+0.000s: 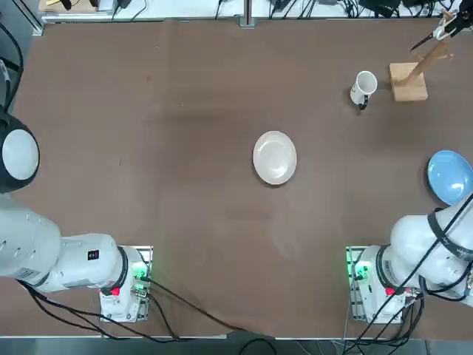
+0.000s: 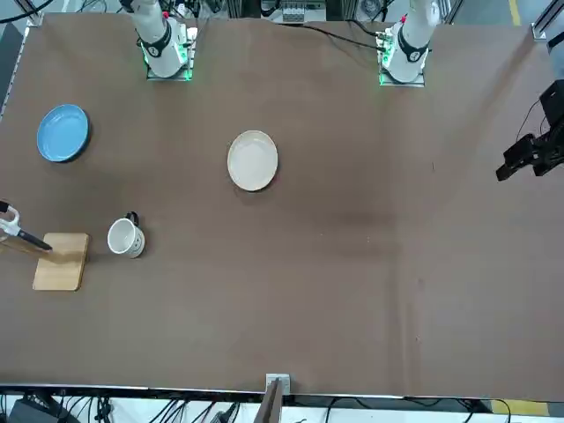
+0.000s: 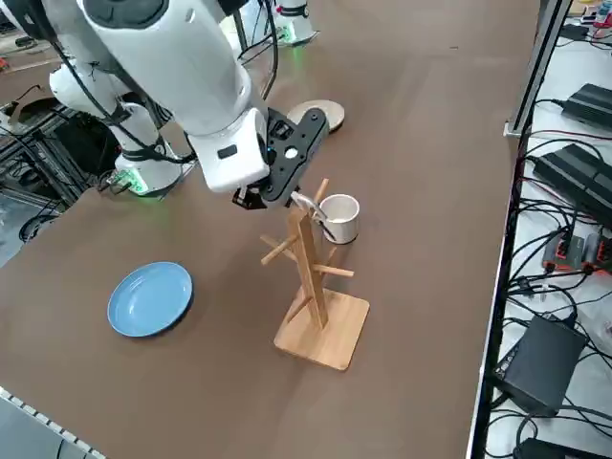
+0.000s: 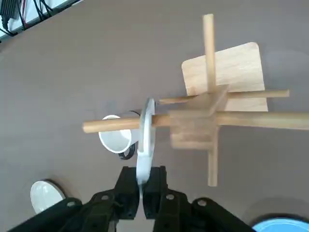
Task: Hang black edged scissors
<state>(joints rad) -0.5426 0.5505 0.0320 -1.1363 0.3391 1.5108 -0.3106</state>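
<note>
1. One pair of slim white scissors with black edging (image 4: pixel 145 145) is in the grasp of the right end effector (image 4: pixel 141 178), whose black fingers are clenched on the white handle part.
2. One handle loop of the scissors crosses a light-brown round wooden peg (image 4: pixel 104 125) in the right wrist view, with the peg showing on both sides of it; I cannot tell whether the peg passes fully through the loop.
3. In the top view, the scissors are at about one o'clock from the square wooden base (image 1: pixel 409 90) of the peg rack, and their slim dark part points toward eight o'clock.
4. The light-brown wooden peg rack (image 3: pixel 309 273) stands upright on the desk (image 1: pixel 199 222), with several pegs reaching out from its post.
5. Taking the round white dish (image 1: pixel 274 157) near the middle of the desk as the clock's centre in the top view, the rack's base lies at two o'clock.
6. The white ceramic mug with a black handle (image 1: pixel 363 85) stands between one and two o'clock from that dish, near the rack, its handle pointing toward six o'clock.
7. The round light-blue plate (image 1: pixel 450 177) lies at three o'clock from the dish, and at five o'clock from the rack's base.
8. The white right arm (image 3: pixel 206 91) reaches over the desk to the rack.
</note>
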